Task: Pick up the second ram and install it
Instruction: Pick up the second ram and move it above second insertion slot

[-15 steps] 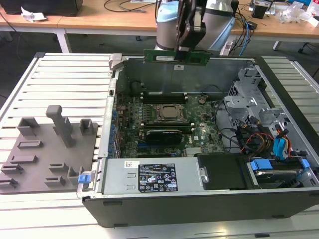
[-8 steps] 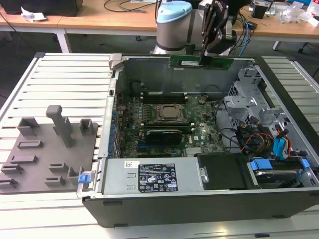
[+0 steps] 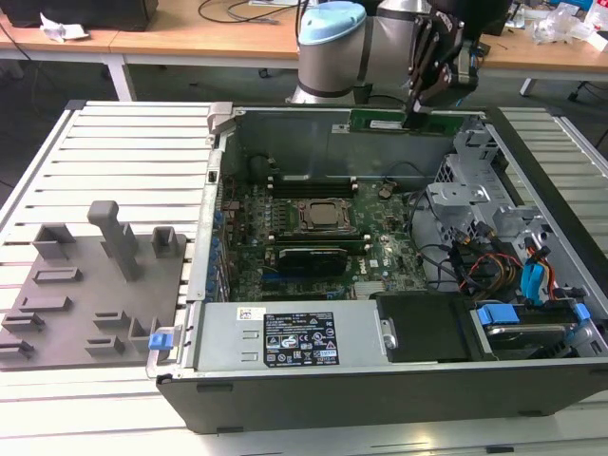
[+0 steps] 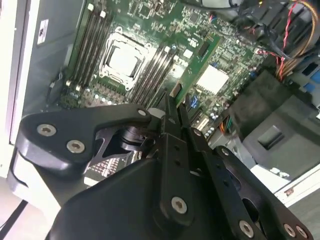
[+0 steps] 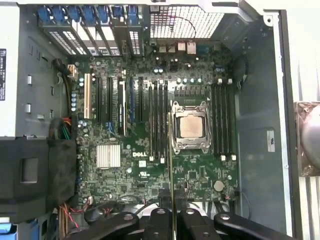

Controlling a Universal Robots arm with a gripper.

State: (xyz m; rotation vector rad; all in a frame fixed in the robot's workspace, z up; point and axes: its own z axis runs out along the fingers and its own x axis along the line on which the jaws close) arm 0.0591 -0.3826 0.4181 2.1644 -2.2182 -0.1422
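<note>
Tool (image 3: pixel 416 106) clamped on the second ram (image 3: pixel 380 121), I hold it edgewise, probably to match the memory slots (image 5: pixel 159 120).

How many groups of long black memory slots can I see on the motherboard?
2. One group and the other group lie on opposite sides of the CPU socket. None seems hidden. The gripper holds the second ram.

My arm (image 3: pixel 332 43) bends at the wrist and my pincer (image 3: pixel 416 104) points downward, its fingers (image 5: pixel 160 222) pressed together on the second ram's (image 3: pixel 385 122) thin edge.
</note>
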